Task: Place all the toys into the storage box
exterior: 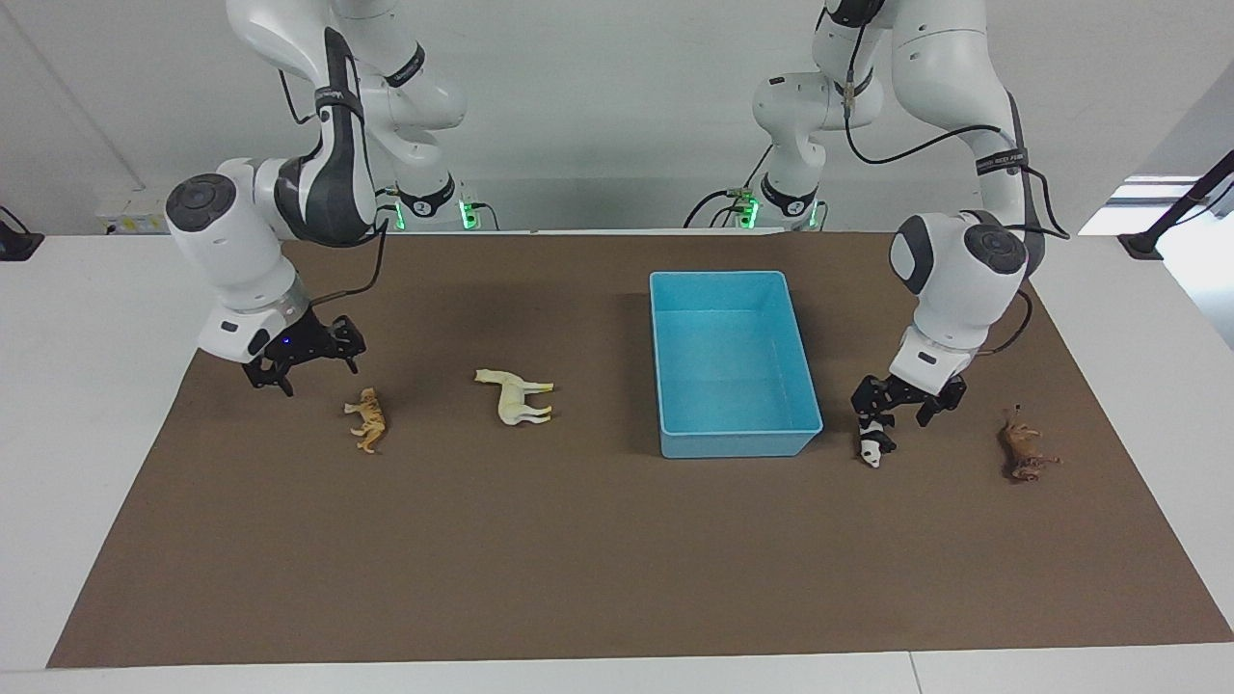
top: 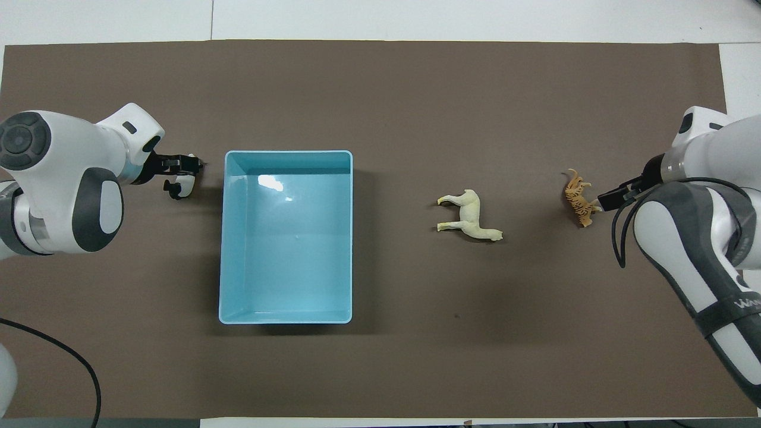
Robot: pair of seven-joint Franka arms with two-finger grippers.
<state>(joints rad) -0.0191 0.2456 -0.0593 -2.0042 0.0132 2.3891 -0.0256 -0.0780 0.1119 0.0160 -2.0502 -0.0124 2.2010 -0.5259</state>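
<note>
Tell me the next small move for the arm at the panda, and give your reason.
Probably lower the left gripper slightly and close on the black-and-white plastic panda figurine: it is open just above the panda, which lies on the mat beside the empty light blue rectangular plastic storage box.

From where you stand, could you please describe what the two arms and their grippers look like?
Both arms are glossy white with rounded joints and dark grey panels. The left gripper and the right gripper are small, black and two-fingered. A black cable loops along each forearm, and grey lettering runs along the dark bands.
</note>
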